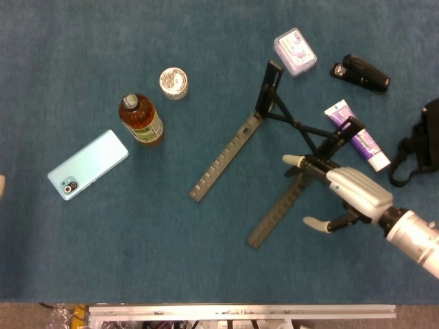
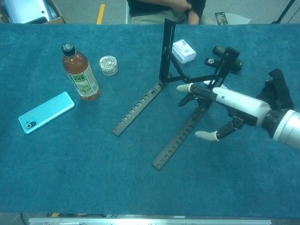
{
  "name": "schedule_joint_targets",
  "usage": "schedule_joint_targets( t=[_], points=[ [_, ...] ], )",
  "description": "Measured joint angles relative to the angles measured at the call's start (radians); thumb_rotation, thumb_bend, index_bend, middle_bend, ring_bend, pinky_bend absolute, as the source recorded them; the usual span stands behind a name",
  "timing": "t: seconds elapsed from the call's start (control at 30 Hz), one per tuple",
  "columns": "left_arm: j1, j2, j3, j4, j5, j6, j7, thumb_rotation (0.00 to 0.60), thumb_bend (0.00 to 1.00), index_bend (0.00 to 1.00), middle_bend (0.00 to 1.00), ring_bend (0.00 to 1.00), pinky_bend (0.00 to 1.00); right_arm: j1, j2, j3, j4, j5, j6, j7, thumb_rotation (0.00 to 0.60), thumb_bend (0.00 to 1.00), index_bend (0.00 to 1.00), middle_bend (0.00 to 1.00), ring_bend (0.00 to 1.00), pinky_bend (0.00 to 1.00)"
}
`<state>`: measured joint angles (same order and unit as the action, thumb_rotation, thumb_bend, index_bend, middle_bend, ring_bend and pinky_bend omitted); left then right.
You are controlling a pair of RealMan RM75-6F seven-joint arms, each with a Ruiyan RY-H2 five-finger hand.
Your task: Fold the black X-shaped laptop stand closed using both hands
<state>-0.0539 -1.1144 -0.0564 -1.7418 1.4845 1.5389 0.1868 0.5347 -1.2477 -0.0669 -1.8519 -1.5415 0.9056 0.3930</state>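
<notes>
The black X-shaped laptop stand (image 1: 227, 155) lies spread open on the blue table, its two notched rails running toward the front left and its two uprights (image 2: 167, 47) standing at the back. My right hand (image 1: 350, 195) hovers just right of the nearer rail (image 2: 180, 140), fingers spread, holding nothing and not touching the stand; the chest view shows the same hand (image 2: 229, 105). A pale tip (image 1: 1, 185) shows at the left edge of the head view, possibly my left hand; the rest of it is out of frame.
A tea bottle (image 1: 140, 120), a light blue phone (image 1: 88, 164) and a small jar (image 1: 173, 82) stand left of the stand. Behind and right lie a white box (image 1: 295, 51), a black device (image 1: 360, 73), a tube (image 1: 357, 144) and a black strap (image 1: 422, 144).
</notes>
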Motion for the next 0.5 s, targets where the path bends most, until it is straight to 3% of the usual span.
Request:
schedule_joint_targets(
  t=[0.5],
  points=[
    [0.001, -0.002, 0.001, 0.006, 0.0, 0.002, -0.007, 0.6, 0.28, 0.19, 0.16, 0.09, 0.14, -0.009, -0.014, -0.002, 0.09, 0.053, -0.018, -0.001, 0.6, 0.25, 0.04, 0.21, 0.0, 0.05]
  ],
)
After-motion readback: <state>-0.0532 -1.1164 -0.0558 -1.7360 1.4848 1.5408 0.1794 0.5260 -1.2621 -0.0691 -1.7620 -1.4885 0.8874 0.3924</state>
